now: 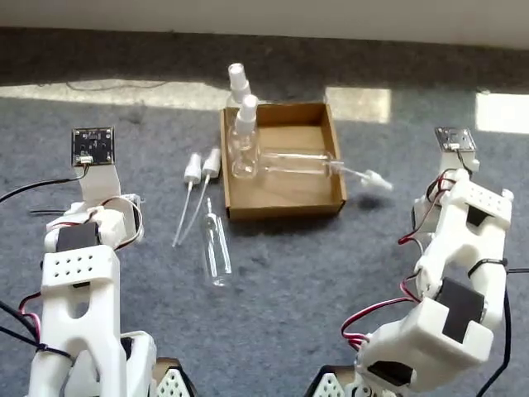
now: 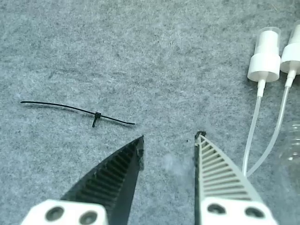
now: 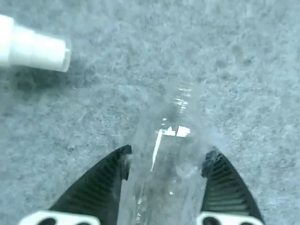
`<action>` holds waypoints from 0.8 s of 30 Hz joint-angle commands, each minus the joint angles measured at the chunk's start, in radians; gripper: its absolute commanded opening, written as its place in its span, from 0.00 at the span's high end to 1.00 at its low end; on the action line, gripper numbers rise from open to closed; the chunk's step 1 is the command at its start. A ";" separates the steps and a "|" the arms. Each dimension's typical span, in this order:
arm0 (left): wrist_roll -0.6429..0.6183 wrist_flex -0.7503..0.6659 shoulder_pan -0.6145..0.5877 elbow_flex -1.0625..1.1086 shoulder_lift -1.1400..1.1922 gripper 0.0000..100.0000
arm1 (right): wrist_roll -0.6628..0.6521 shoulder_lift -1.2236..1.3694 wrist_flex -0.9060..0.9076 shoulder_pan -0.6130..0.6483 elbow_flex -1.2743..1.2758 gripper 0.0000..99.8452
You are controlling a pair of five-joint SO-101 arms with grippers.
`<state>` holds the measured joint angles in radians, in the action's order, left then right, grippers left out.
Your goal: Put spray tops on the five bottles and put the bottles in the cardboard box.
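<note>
High view: two loose spray tops (image 1: 192,169) lie just left of the cardboard box (image 1: 285,207) at upper centre, tubes trailing down-left, a bare bottle (image 1: 215,248) below them — all nearer the left arm (image 1: 78,265). Left wrist view: left end effector (image 2: 169,138) spread apart over the tabletop (image 2: 93,47), tops ahead, off toward its pale finger. Right wrist view: right end effector (image 3: 167,157) is opening around a clear bottle (image 3: 173,131), long axis running out ahead.

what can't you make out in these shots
Right wrist view: clear bottle, blurred and cut off by the edge; which end is which unclear.
Left wrist view: second bottle, a sliver at the edge.
High view: third bottle lying in the box, too small to tell how far its spray top's tube goes in.
</note>
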<state>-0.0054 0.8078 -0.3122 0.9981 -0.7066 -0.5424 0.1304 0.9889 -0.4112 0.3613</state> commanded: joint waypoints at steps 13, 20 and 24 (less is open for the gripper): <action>-0.003 -0.015 0.031 -0.018 0.002 0.83 | 0.107 -0.005 0.076 0.021 -0.099 0.69; -0.003 -0.014 0.045 -0.018 0.002 0.83 | 0.298 -0.005 0.268 0.059 -0.389 0.69; -0.003 -0.014 0.042 -0.018 0.002 0.83 | 0.417 -0.004 0.420 0.170 -0.615 0.69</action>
<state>-0.0054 0.8078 -0.2862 0.9981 -0.7066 -0.2079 0.1488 1.3080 -0.3299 -0.0591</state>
